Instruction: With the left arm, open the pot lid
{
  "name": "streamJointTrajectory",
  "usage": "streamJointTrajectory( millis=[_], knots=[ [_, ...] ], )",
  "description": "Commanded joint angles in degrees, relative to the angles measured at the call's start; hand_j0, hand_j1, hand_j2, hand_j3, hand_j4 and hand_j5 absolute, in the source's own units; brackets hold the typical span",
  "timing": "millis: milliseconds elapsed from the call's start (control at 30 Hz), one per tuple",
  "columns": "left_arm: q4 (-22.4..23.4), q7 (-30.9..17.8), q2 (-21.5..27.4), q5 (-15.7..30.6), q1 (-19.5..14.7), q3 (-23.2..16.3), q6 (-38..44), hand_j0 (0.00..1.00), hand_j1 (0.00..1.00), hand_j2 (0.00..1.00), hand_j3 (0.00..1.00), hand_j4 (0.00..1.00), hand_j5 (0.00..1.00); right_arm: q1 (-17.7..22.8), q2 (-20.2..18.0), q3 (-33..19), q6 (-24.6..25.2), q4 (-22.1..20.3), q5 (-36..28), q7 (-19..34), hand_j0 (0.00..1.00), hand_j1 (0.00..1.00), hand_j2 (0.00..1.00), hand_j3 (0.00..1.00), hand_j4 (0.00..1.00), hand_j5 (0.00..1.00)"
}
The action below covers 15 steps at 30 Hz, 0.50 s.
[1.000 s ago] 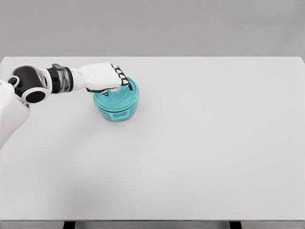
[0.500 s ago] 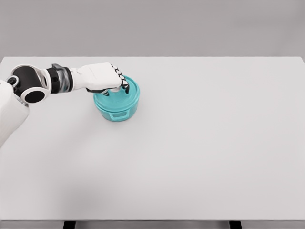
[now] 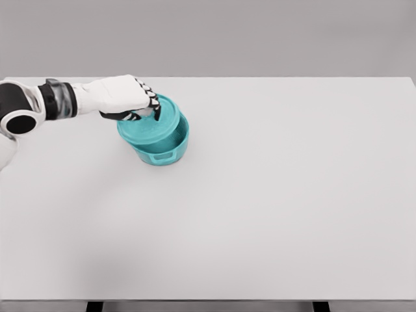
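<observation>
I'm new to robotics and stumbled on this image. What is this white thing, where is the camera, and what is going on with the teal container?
This is a simulator's render, seen from a camera on a humanoid robot's head, looking down at a pale grey table. The white jointed arm entering from the left ends in a five-finger left hand. Its fingers grip the round teal lid, raised and shifted left off the round teal pot, whose rim shows on the right. The right arm is out of view.
</observation>
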Motion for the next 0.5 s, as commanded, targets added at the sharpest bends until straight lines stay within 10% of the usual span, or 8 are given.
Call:
streamJointTrajectory(
  millis=[0,467],
  knots=[
    [-0.30,0.03,3.78,5.17,0.09,2.42,0.16,0.51,0.51,0.51,0.51,0.51,0.51,0.00,0.00,-0.01,-0.02,0.00,-0.05,0.00,1.00,1.00,1.00,1.00,1.00,1.00],
    [0.31,0.03,17.49,10.98,5.45,2.33,0.16,0.51,0.51,0.51,0.51,0.51,0.51,0.00,0.00,-0.01,-0.02,0.00,-0.05,0.00,1.00,1.00,1.00,1.00,1.00,1.00]
  ],
)
